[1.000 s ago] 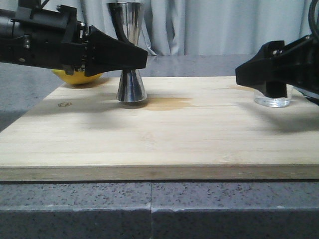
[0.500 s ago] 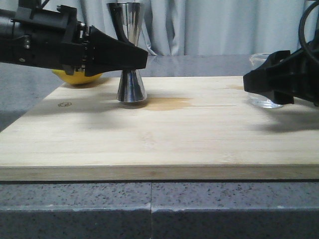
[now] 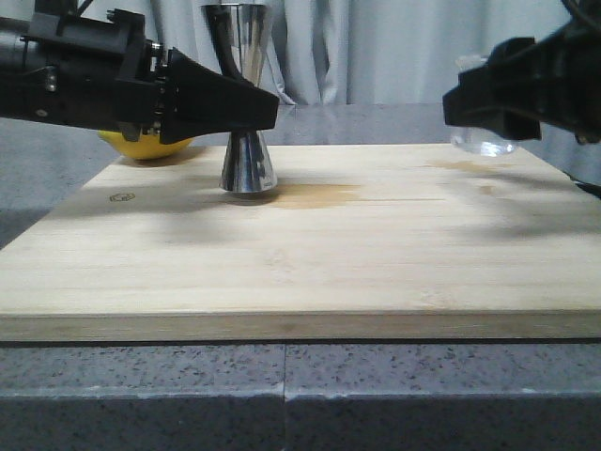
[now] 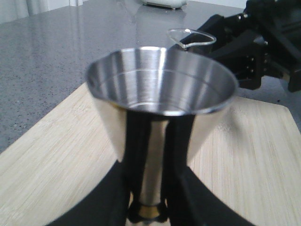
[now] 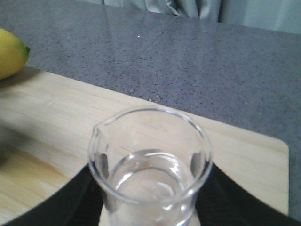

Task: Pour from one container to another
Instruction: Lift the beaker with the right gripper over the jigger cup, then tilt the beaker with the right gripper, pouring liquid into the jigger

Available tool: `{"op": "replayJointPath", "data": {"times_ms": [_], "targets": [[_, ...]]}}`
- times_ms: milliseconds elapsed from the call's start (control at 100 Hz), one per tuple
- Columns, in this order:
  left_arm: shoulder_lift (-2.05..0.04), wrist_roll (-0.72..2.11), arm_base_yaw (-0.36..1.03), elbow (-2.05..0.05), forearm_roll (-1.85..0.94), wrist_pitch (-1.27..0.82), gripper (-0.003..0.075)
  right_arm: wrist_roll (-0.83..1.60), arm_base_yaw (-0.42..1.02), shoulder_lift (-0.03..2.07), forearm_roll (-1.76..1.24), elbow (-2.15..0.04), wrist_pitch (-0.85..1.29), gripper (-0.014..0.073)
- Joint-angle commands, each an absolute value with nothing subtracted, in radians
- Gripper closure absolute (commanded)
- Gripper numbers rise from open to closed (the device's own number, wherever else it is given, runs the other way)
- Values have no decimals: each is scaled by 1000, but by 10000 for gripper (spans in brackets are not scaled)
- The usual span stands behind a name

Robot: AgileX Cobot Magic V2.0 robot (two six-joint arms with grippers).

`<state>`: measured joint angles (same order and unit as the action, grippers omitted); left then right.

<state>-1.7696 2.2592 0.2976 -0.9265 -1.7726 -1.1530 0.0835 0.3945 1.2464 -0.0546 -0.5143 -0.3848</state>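
Lifted since a moment ago, the glass beaker [image 3: 481,143] now hangs above the wooden board [image 3: 310,254], clamped in the right pincer [image 3: 470,99]. Left pincer [image 3: 268,108] grips the steel jigger [image 3: 247,164] at its waist, upright on the board. Speckled grey tabletop [image 3: 282,395], pale curtains [image 3: 394,47] behind.

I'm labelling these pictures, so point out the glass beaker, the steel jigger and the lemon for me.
Glass beaker [image 5: 150,165], right wrist view, on its clear front wall.
Steel jigger [image 3: 248,167], front view, on its lower cone.
Lemon [image 5: 9,52], right wrist view, on its yellow skin.
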Motion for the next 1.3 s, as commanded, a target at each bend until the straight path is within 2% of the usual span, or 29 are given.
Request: {"op": "replayJointPath", "data": {"times_ms": [0,160,330,850,1290], "targets": [[-1735,2263,305,-954,-1850,-1264,606,86,397,1213,11,-631,-307,309],[-1735,2263,305,-954,-1850,-1261,606,86,397,1213,84,-799,-68,309],[-1735,2263,305,-954,-1850,-1261,606,86,404,1213,144,-927,72,309],[-1735,2263,320,-969,-1850,-1264,606,90,548,1261,281,-1151,251,309],[-1735,2260,367,-1007,-1846,-1249,606,263,614,1310,301,-1230,340,309]]}}
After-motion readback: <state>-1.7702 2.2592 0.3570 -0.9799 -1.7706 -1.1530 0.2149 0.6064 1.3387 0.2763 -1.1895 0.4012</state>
